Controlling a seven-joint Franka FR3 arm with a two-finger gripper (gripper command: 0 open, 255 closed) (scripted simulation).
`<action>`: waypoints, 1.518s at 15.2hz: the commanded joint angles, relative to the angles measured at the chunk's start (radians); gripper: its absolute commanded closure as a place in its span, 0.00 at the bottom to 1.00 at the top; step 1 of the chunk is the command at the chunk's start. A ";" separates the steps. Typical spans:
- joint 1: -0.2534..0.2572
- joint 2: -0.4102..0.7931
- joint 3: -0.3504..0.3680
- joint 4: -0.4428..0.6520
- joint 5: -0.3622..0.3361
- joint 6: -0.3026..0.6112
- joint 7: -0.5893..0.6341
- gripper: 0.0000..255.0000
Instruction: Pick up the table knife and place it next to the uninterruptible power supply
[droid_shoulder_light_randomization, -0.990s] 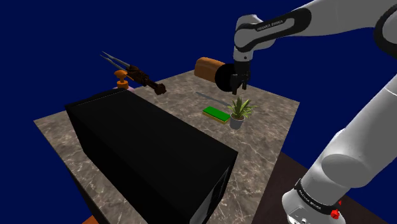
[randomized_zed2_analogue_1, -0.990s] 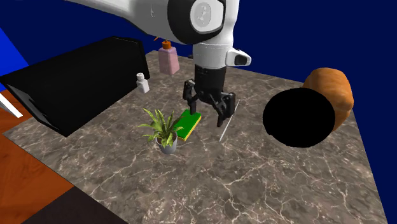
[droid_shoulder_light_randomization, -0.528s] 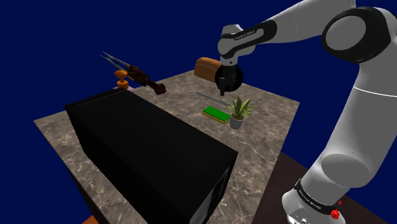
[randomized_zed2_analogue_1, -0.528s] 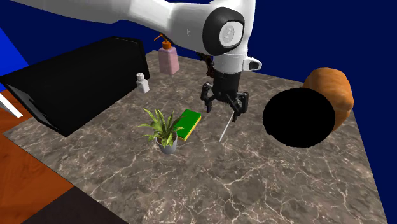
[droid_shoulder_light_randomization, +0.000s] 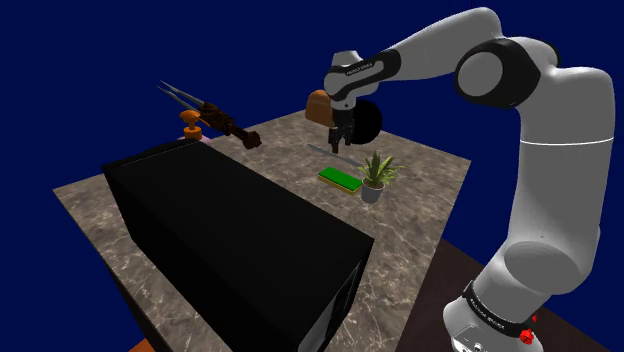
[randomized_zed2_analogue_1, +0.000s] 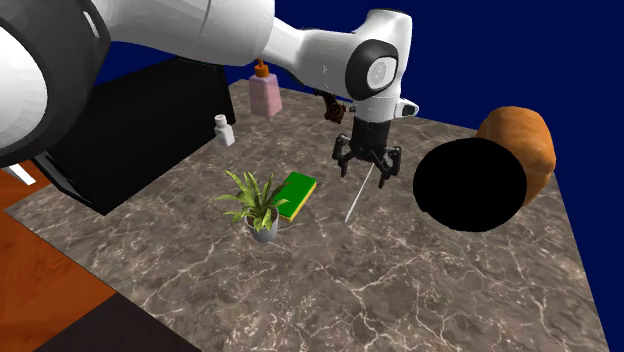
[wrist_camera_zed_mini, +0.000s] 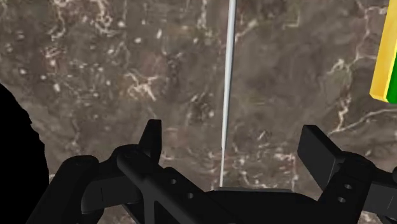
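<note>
One big marble table (randomized_zed2_analogue_1: 420, 290) holds everything. The biggest thing on it is the black box (droid_shoulder_light_randomization: 230, 245), which I take to be the power supply; it fills the end of the table at the shoulder view's left. The white arm (droid_shoulder_light_randomization: 560, 150) bends over the far end of the table. A brown loaf-shaped thing (randomized_zed2_analogue_1: 520, 135) sits there, then a small potted plant (randomized_zed2_analogue_1: 258, 205), then a green and yellow sponge (randomized_zed2_analogue_1: 297, 193) just beside the plant. The black gripper (randomized_zed2_analogue_1: 367, 175) points down with its two fingers apart and holds nothing. The table knife (randomized_zed2_analogue_1: 353, 208) lies flat on the table, between the sponge and the brown thing, well apart from the black box. One end of the knife runs in between the open fingers, and they do not seem to touch it. The knife looks thin, stiff and light, and likely smooth and slippery. I would pinch it across its thin sides and squeeze firmly so it cannot slide out or tip. I cannot tell which end is the handle.
</note>
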 joint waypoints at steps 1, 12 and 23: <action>0.000 0.008 0.001 -0.016 0.001 0.025 0.001 0.00; -0.002 0.020 0.001 -0.048 0.001 0.069 0.000 0.00; -0.001 0.015 0.001 -0.042 0.001 0.058 0.000 1.00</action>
